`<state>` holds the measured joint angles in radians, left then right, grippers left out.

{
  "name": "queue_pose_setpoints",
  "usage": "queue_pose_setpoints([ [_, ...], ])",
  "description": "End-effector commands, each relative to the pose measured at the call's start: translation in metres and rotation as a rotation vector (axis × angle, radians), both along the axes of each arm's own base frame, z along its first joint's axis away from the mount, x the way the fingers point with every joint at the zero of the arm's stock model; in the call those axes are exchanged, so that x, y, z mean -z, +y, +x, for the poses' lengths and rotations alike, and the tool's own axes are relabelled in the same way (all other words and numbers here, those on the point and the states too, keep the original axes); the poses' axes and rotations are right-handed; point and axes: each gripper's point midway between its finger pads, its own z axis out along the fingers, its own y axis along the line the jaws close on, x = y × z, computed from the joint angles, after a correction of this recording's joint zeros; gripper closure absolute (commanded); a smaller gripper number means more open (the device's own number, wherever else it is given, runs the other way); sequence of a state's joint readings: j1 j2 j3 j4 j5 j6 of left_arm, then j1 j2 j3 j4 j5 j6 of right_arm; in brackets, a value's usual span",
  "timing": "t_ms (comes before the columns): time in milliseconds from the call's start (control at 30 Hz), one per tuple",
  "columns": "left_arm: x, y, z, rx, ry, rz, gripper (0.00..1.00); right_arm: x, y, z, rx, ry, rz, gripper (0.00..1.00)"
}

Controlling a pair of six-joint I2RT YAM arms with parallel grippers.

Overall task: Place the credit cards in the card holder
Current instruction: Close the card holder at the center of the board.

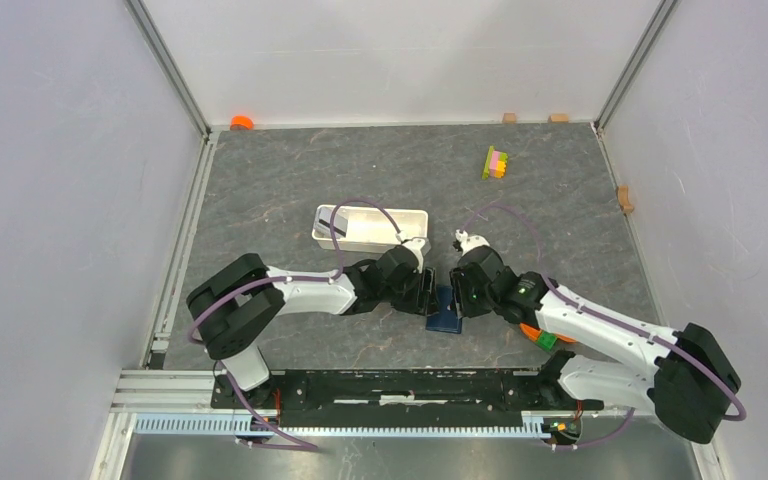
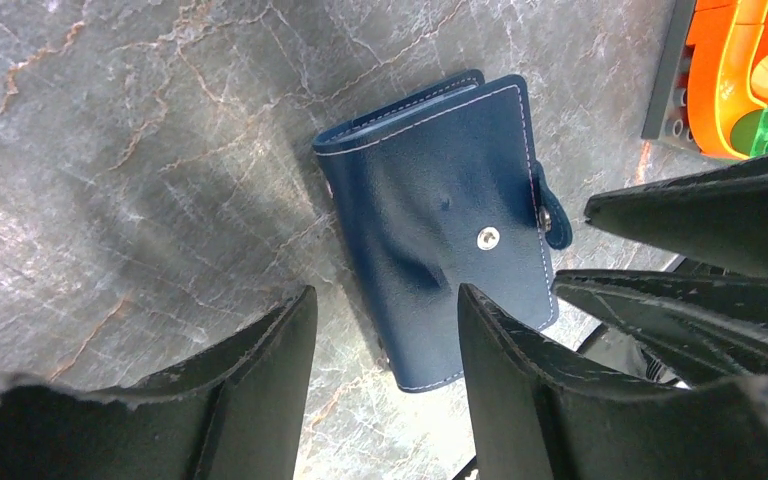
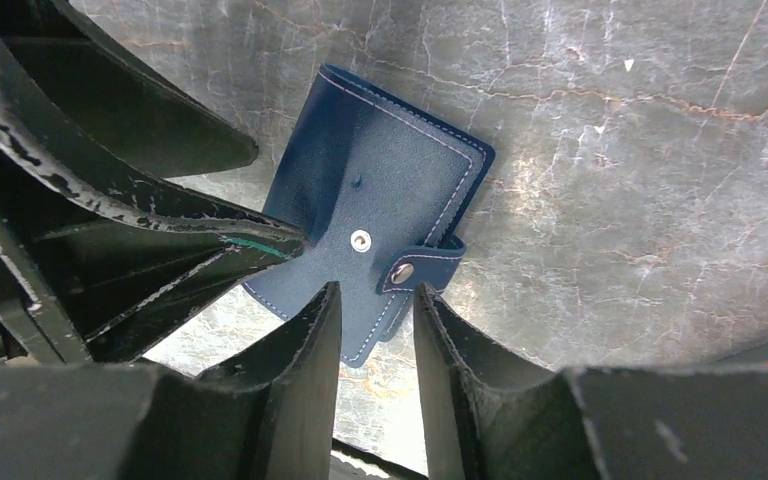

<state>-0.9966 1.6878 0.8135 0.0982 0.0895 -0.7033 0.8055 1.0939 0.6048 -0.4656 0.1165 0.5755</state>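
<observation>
Navy card holder [image 2: 440, 230] folded; white tray [image 1: 365, 243] beyond, orange-green toy [image 2: 735, 75] near.

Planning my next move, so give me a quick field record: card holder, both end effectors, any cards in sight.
card holder: folded shut, flat on the table, strap wrapped over its edge
left end effector: open, over the holder, holding nothing
right end effector: open, fingertips by the strap, holding nothing
credit cards: a grey one with a black stripe in the white tray
white tray: beyond both arms, grey card inside
</observation>
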Motion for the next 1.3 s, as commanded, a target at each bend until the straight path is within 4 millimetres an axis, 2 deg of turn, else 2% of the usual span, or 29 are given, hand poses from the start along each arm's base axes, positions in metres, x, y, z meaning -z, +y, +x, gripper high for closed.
queue_pose_setpoints([
  [0, 0.007, -0.003, 0.0, -0.008, 0.01, -0.014, 0.39, -0.014, 0.011, 0.013, 0.025, -0.042, 0.027, 0.64],
  [67, 0.008, -0.002, 0.0, -0.009, 0.01, -0.012, 0.4, -0.013, 0.012, 0.014, 0.025, -0.045, 0.024, 0.66],
  [167, 0.009, -0.002, -0.001, -0.009, 0.011, -0.009, 0.41, -0.012, 0.011, 0.015, 0.031, -0.047, 0.017, 0.74],
  [400, 0.014, -0.001, -0.001, -0.008, 0.018, 0.001, 0.41, -0.007, 0.008, 0.016, 0.038, -0.051, 0.001, 0.8],
  [633, 0.023, 0.0, -0.002, -0.005, 0.026, 0.023, 0.43, -0.001, 0.002, 0.017, 0.048, -0.051, -0.036, 0.81],
  [833, 0.032, 0.007, 0.0, -0.012, 0.019, 0.075, 0.5, -0.007, 0.003, 0.019, 0.042, -0.077, -0.021, 1.0],
  [1033, 0.041, 0.014, 0.001, -0.012, 0.007, 0.139, 0.57, -0.015, 0.013, 0.02, 0.003, -0.104, 0.037, 1.0],
  [1267, 0.049, 0.019, -0.001, -0.012, 0.014, 0.171, 0.6, 0.0, 0.021, 0.013, -0.042, -0.067, 0.058, 1.0],
])
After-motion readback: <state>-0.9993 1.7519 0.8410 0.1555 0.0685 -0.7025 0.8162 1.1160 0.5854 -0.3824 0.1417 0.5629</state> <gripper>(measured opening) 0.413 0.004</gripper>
